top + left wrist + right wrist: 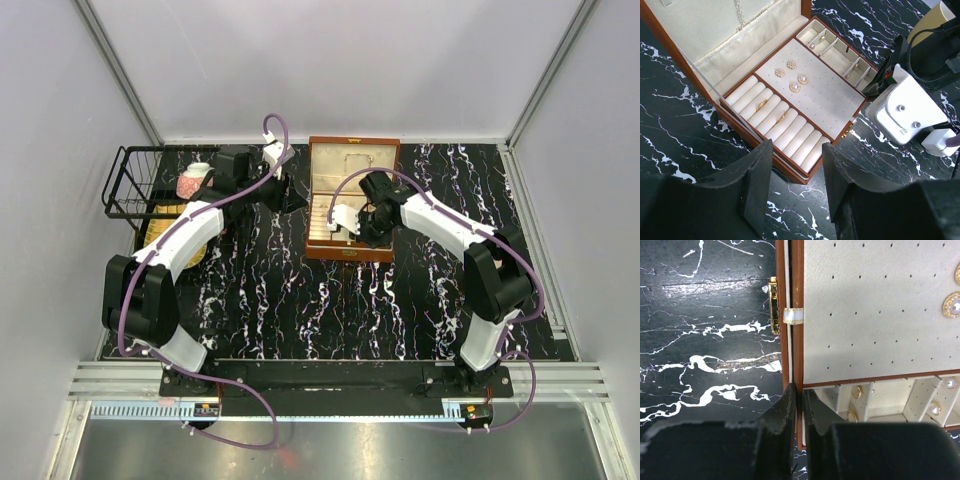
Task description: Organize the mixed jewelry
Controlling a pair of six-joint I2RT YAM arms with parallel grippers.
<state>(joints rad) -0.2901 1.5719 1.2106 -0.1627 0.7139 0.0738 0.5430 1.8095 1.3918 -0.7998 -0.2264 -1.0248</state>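
Right hand [799, 396] tight on brown box [797, 350] rim

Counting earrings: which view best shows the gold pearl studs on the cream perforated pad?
Left wrist: all four gold pearl studs sit unobstructed. Right wrist crops two at its edge; top external shows none clearly.

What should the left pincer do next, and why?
Probably pull back to fetch another piece. The left pincer hangs open and empty beside the box, while the right pincer seems to pinch its clasp-side wall, steadying it. No loose piece shows here.
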